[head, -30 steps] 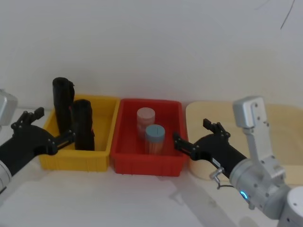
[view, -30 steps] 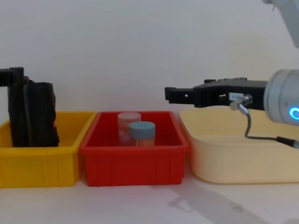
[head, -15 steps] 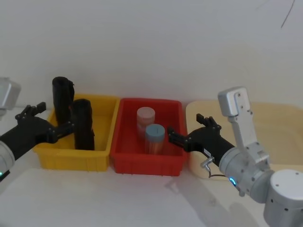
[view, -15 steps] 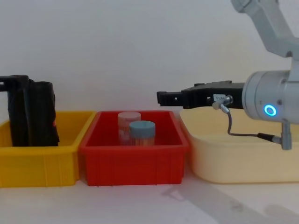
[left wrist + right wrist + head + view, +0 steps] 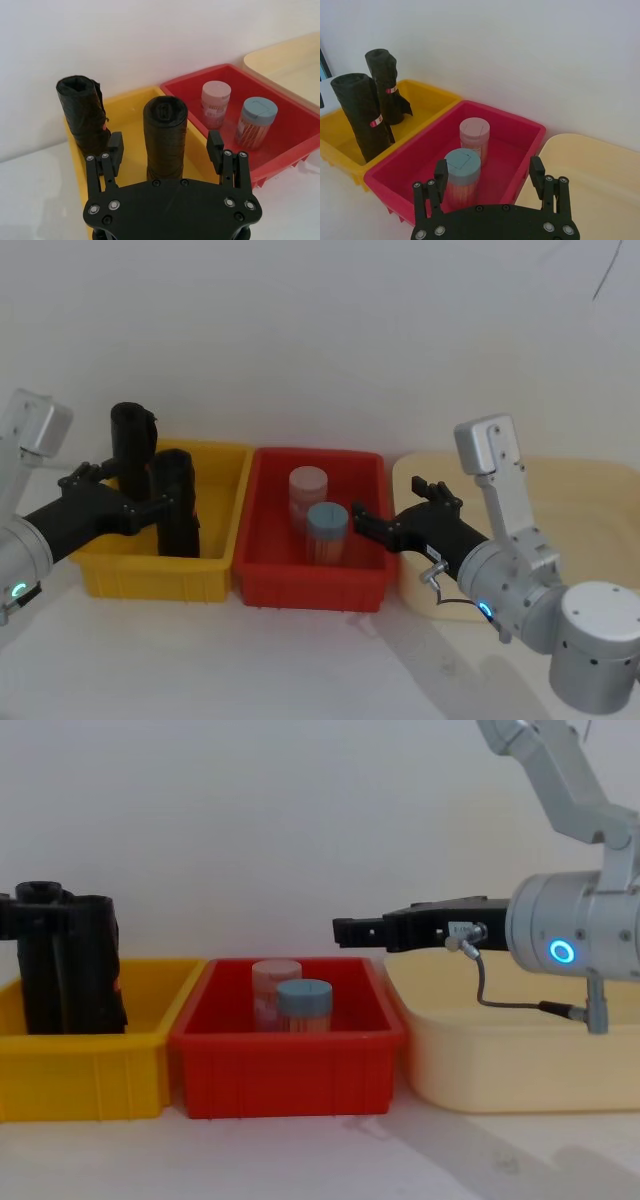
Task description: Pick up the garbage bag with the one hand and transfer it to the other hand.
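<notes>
Garbage bag (image 5: 176, 502), a black roll, stands upright inside the yellow bin (image 5: 140, 578), with another roll (image 5: 130, 450) behind it. Left claw (image 5: 165, 145), spread wide, lines up on the bag from the bin's outer side. It should centre the roll between its fingers, then close squarely. Right claw (image 5: 488, 170), also wide, hovers over the red bin (image 5: 310, 590) adjoining the yellow one.

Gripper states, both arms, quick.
Left gripper: open, empty, facing the garbage bag.
Right gripper: open, empty, over the red bin.
</notes>
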Available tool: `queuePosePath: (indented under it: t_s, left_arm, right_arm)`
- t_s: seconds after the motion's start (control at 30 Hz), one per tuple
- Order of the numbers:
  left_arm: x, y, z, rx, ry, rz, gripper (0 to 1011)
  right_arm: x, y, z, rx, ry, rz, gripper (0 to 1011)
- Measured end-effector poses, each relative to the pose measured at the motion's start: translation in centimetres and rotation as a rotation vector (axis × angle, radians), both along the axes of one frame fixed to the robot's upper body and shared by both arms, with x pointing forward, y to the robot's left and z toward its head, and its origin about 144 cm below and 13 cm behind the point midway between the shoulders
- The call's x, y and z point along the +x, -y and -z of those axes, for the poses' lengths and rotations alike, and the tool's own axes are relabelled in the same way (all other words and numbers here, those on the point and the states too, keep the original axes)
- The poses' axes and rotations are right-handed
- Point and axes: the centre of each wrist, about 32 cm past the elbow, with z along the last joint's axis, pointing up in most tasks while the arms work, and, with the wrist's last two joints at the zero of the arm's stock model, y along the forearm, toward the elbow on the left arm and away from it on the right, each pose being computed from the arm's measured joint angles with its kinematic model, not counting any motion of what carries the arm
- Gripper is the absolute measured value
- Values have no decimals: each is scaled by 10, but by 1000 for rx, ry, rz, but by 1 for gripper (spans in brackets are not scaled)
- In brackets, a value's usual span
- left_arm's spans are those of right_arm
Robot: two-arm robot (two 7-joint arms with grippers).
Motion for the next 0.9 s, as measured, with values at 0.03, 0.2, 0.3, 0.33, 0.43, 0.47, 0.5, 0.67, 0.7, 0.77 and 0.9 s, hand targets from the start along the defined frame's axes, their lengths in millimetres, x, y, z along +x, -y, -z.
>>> queuePosePath:
  t_s: [0.03, 0.2, 0.3, 0.33, 0.43, 0.47, 0.5, 0.67, 0.7, 0.77, 0.9]
  left_arm:
    - [2, -1, 1, -3, -7, 2, 1002]
    - [10, -3, 4, -12, -23, 9, 1001]
    - [15, -4, 6, -16, -33, 15, 1002]
    - [17, -5, 6, -17, -35, 15, 1002]
    - [21, -6, 7, -19, -39, 21, 1002]
    - [24, -6, 8, -21, -41, 26, 1002]
    - [27, -6, 8, -23, -43, 31, 1001]
    - [37, -6, 11, -27, -49, 50, 1002]
    - [41, -6, 11, -29, -51, 59, 1001]
    - [45, -6, 12, -30, -55, 66, 1002]
    - [53, -4, 13, -31, -60, 88, 1001]
  right_arm:
    - [1, 0, 0, 0, -3, 0, 1001]
    - [4, -1, 1, 0, -8, 1, 1001]
    - [6, -2, 1, -2, -10, 3, 1001]
    - [6, -2, 1, -2, -10, 4, 1001]
    - [8, -3, 1, -3, -12, 7, 1001]
    - [9, -3, 1, -4, -13, 9, 1001]
    - [9, -3, 1, -5, -13, 11, 1001]
    - [14, -1, 2, -6, -18, 22, 1001]
    - [15, 0, 2, -7, -20, 25, 1001]
    - [16, 0, 2, -6, -21, 26, 1001]
    - [19, 2, 2, -7, -26, 25, 1001]
